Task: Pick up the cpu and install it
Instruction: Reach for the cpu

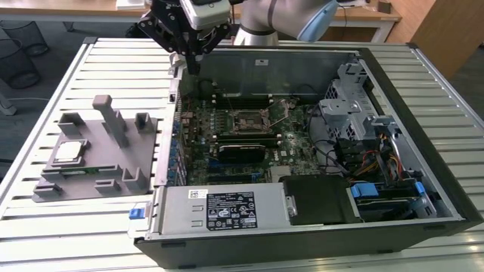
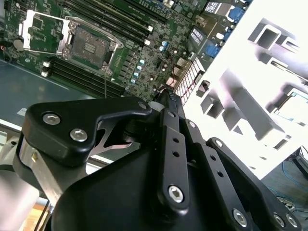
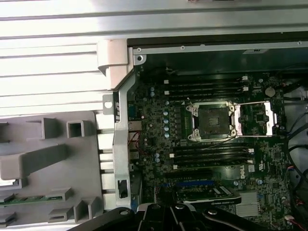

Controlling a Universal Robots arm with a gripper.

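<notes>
Step in hand: pickup, not begun. Empty tool (image 1: 194, 65) closed tight, hovering high. cpu (image 1: 70, 150) flat in grey fixture (image 1: 113, 170), 8 o'clock of tool in exterior view, well apart. Open socket (image 1: 250, 120) bare. Judgement: grasp calls for opened tool squared over chip's edges.

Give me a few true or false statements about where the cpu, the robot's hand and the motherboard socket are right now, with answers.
1. The shiny silver square cpu lies on the grey plastic tray. True.
2. The black robot hand grips the cpu. False: it is shut on nothing, hanging over a corner of the black computer case.
3. The dark square motherboard socket has its metal frame swung open. True.
4. A chip sits in the socket. False: the socket is empty.
</notes>
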